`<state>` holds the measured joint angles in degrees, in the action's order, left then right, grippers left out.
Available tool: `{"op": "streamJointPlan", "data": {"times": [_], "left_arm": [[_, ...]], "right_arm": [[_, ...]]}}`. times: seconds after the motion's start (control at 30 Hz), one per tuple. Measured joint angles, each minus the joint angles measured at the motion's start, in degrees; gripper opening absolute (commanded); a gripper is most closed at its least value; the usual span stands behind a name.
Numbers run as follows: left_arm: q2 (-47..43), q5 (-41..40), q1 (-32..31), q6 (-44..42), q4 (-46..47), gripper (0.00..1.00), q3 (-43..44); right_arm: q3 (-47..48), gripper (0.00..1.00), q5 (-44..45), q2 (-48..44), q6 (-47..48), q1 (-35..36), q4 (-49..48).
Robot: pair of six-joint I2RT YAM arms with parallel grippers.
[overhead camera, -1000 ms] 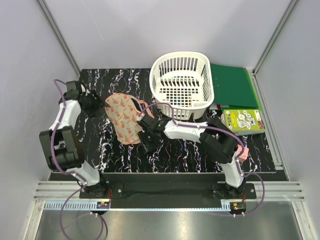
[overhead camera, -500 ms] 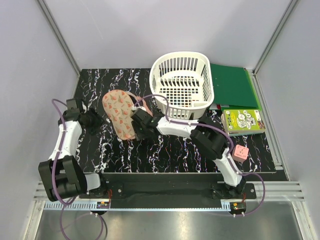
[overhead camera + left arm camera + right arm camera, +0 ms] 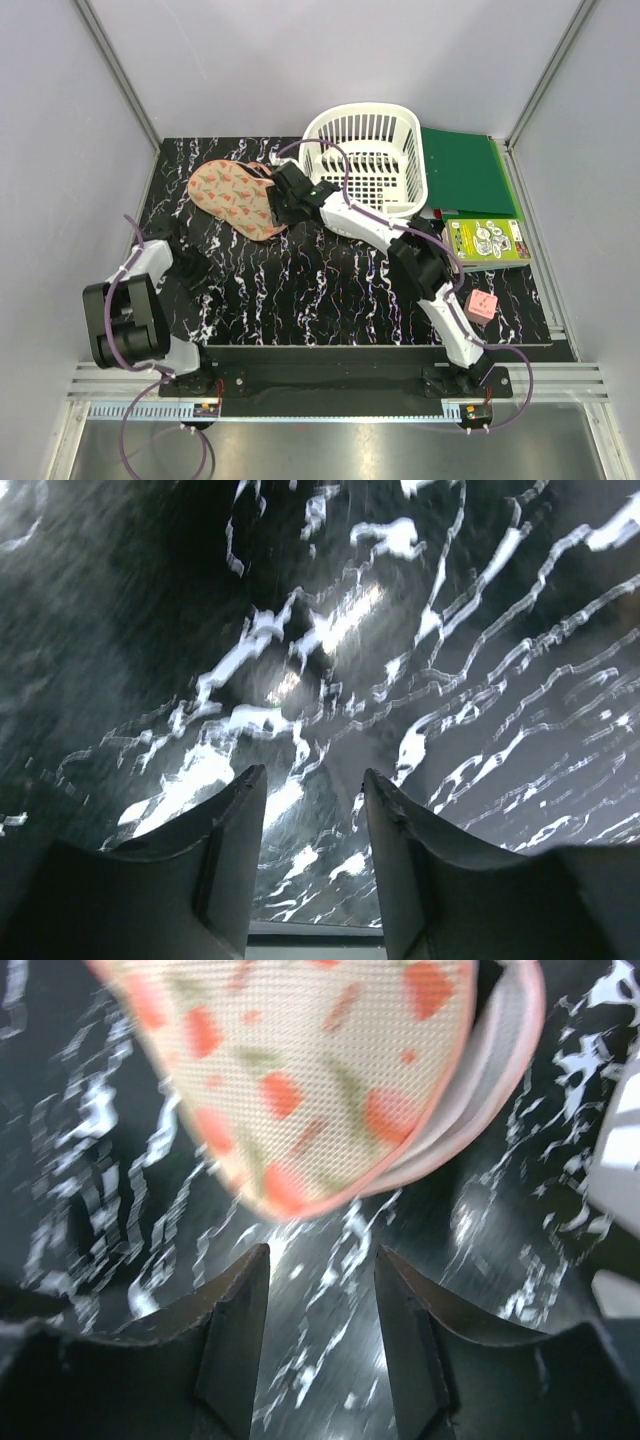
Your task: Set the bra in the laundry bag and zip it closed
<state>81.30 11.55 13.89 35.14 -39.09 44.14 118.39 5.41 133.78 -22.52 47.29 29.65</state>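
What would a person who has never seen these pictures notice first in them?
The pink laundry bag with its flower print stands out on the black marbled table, toward the far left. The right tool is at the bag's right edge, open. A white basket stands at the far middle of the table.

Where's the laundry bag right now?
Top view: the laundry bag lies far-left on the mat, beside the white basket, right gripper at its right edge.
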Motion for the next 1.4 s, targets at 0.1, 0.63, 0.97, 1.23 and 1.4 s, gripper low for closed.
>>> {"op": "streamJointPlan", "data": {"times": [0.1,0.63,0.97,1.23,1.4], "left_arm": [[5.6,0.13,-1.07,0.2,1.88,0.38,2.64],[37.4,-1.14,-18.21,5.6,6.54,0.32,40.26],[47.41,4.07,-20.74,5.73,4.7,0.68,61.61],[33.81,10.93,-5.4,-0.33,8.39,0.64,54.66],[33.86,14.51,5.57,-0.79,12.92,0.49,54.62]], "right_arm": [[-2.86,0.55,-1.95,-4.76,-0.04,0.85,1.31],[-15.91,0.59,-3.48,-34.62,-1.31,1.38,4.98],[-16.81,0.6,-3.91,-36.3,-1.95,-2.97,6.91],[-16.68,0.6,-7.3,-35.17,-1.97,-3.43,7.72],[-16.65,0.6,-8.39,-34.42,-1.95,-3.56,9.22]]}}
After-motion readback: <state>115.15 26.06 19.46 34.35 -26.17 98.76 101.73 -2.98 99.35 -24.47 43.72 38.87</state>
